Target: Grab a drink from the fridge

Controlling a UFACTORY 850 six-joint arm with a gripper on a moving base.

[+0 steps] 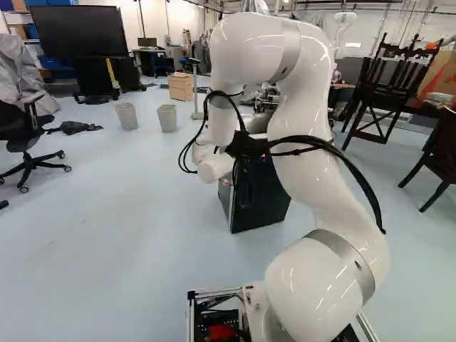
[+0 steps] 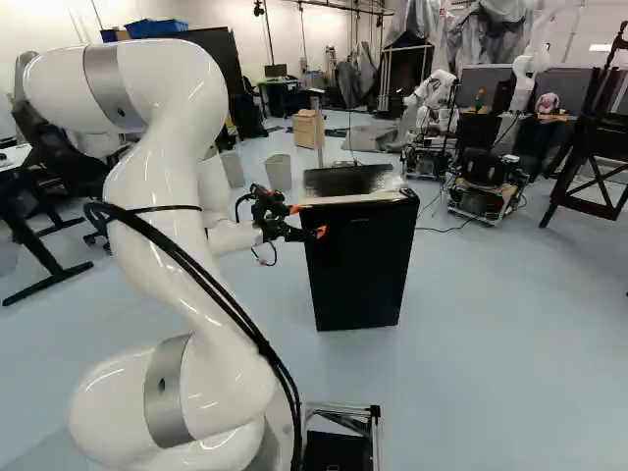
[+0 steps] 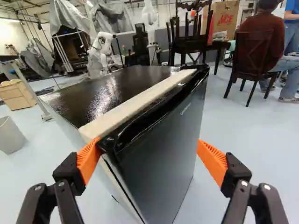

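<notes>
Gripper [image 3: 148,144] is standing spread at fridge [image 2: 361,260], one pad [image 3: 87,161] seemingly touching top corner of door [image 3: 161,144], other pad [image 3: 212,161] hanging apart from door front. Drink is not showing, presumably sitting inside. Risk: pad slipping off smooth edge, or sideways push shifting fridge instead of swinging door. Small lettering [image 3: 185,108] is marking door; cardboard box [image 3: 225,18] beyond is bearing larger print.

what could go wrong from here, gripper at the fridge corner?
1. The open gripper has one orange pad right at the fridge's top corner; driving forward might shove the fridge.
2. The other pad stands off the door, so closing may slip off its glossy edge.
3. Looped black cables might snag.
</notes>
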